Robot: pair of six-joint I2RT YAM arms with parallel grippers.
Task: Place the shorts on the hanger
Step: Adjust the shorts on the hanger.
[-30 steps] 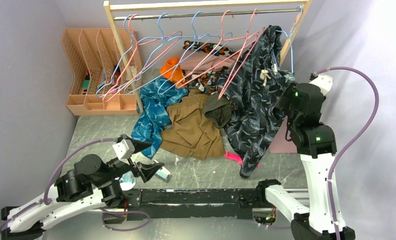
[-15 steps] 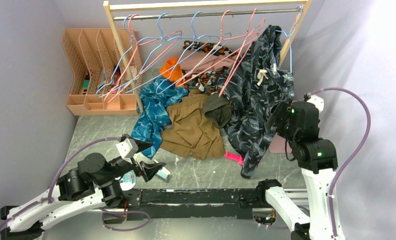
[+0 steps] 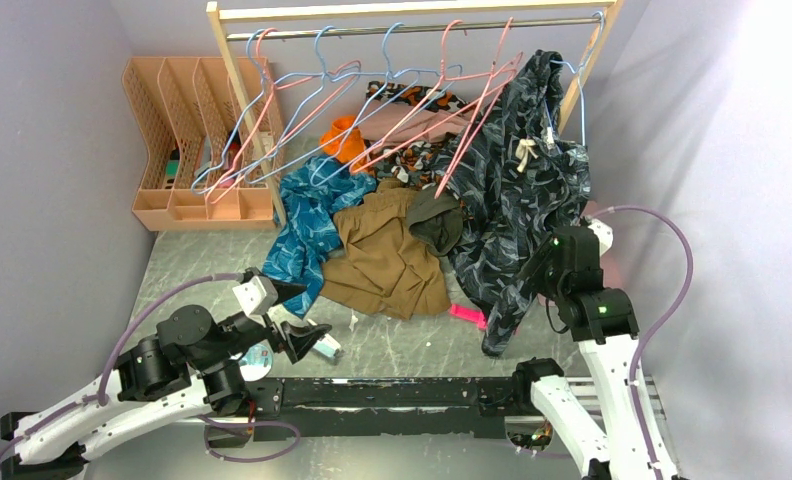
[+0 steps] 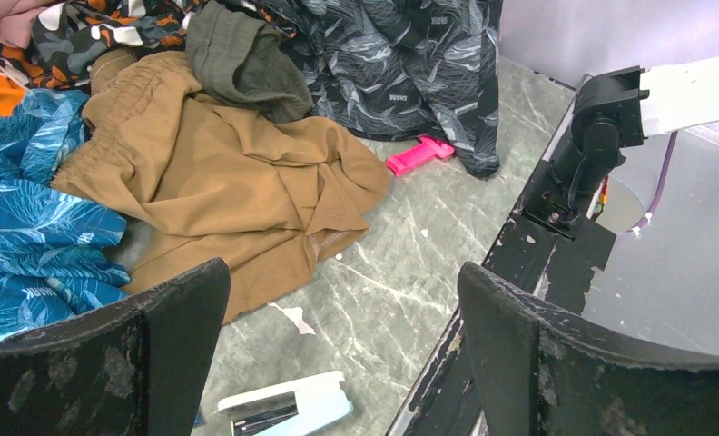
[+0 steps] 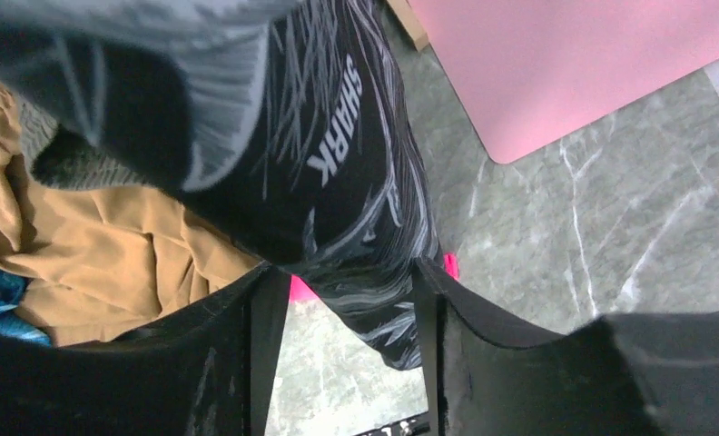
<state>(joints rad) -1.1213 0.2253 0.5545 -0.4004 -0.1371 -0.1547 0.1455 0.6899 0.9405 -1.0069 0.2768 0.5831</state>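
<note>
Since the shorts [image 3: 517,190] are thin soft cloth, they should handle light, limp and a bit slick: no stiffness, and folds will slide off wire easily.
Loc: hung under the right end of the rail [image 3: 402,30], waist up by the light-blue hanger [image 3: 581,105] there, one leg trailing to the table [image 3: 412,340] well below the rail. Can't tell if the waist is actually threaded on the wire.
Best hold imo is the waistband near the white drawstring [image 3: 525,150]. Doubled seam bunches thick, so less slip than a leg hem.
R gripper [image 5: 338,336] sits below the rail's right end at the lower leg, fingers partway apart w/ printed cloth across the gap. Can't tell if it's pinched or just behind.
L gripper [image 4: 338,300] is well away from the rail, toward its left end, jaws fully wide, nothing in them.
Risk: tugging the leg likely drags the waist off the hanger.
</note>
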